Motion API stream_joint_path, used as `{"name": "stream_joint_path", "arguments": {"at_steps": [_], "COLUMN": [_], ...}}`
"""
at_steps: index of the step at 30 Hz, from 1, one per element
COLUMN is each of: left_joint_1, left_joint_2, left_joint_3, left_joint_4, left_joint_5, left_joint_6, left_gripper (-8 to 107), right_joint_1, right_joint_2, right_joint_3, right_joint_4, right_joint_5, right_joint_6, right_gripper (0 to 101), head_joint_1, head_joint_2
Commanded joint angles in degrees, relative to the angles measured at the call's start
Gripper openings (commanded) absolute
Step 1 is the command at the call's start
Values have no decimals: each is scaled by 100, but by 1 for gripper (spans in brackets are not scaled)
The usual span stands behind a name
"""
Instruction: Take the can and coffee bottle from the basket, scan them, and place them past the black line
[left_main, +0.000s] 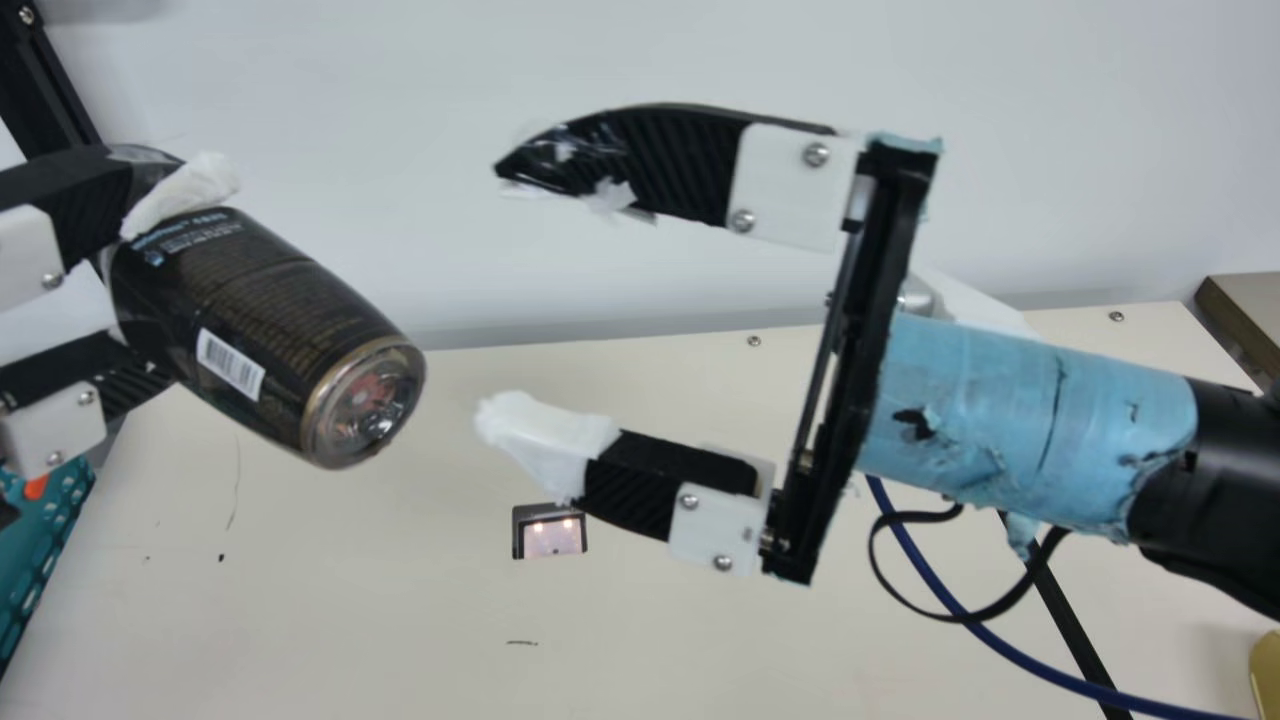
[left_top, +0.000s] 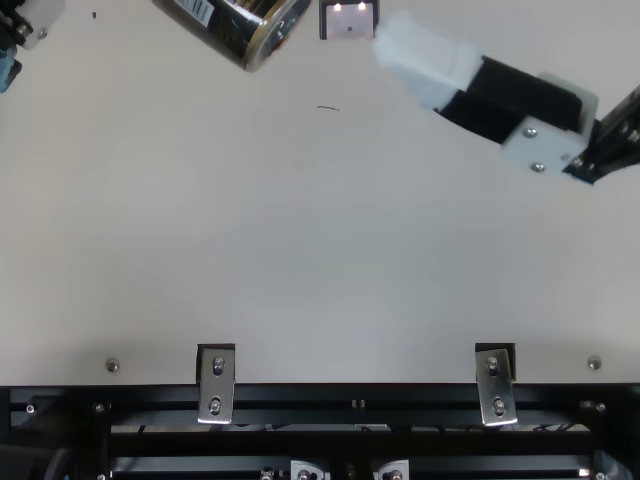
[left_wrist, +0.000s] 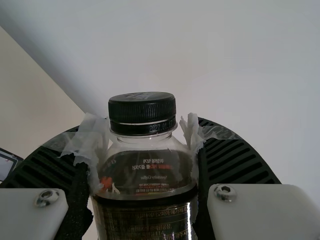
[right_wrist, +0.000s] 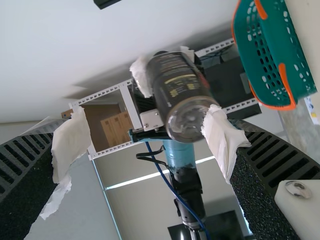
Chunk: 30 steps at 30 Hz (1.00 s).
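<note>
"Why was the bottle held that way?"

"The left end effector (left_main: 150, 280) had its two black ribbed fingers closed about the capped end of the dark-labelled clear plastic coffee bottle (left_main: 262, 325), at the left of the main frame. That left the round base and the white barcode patch (left_main: 231, 364) free, the base tilted down towards the middle. I took it for an offer to the other arm."

"And the other arm?"

"The right end effector (left_main: 495, 290), in the centre of that frame, was spread wide, pinching nothing, its mouth turned to the base. The gap looked meant to take the bottle by its bare end."

"So where did the bottle lie, exactly?"

"Between the left fingers, jutting out beyond their white-wrapped tips; just left of the right fingers in the main frame, apart from them."

"Scanned yet?"

"I couldn't tell. The small black-framed scanner (left_main: 549, 533) showed its lights in the cream surface (left_main: 350, 620), below the bottle in the frame. The teal basket (left_main: 45, 560) sat lower left, the black line (left_main: 1075, 635) lower right, so a handover would have suited that crossing."
</note>
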Motion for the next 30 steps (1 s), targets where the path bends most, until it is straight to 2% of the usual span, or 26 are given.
{"name": "stream_joint_path", "arguments": {"at_steps": [1,11,24,30], "left_joint_1": [0,0,0,0], "left_joint_2": [0,0,0,0], "left_joint_3": [0,0,0,0], "left_joint_4": [0,0,0,0], "left_joint_5": [0,0,0,0], "left_joint_6": [0,0,0,0], "left_gripper": [10,10,10,10], "right_joint_1": [-24,-4,719,870], "right_joint_2": [79,182,718,852], "right_joint_3": [167,201,-92,-325], "right_joint_4": [3,-65,2,3], "right_joint_5": [148,137,-319,-394], "right_joint_6": [-177,-246,-327,-198], "right_gripper": [101,101,101,101], "head_joint_1": [-14,-14,-14,-14], "head_joint_2": [-3,-3,-3,-3]}}
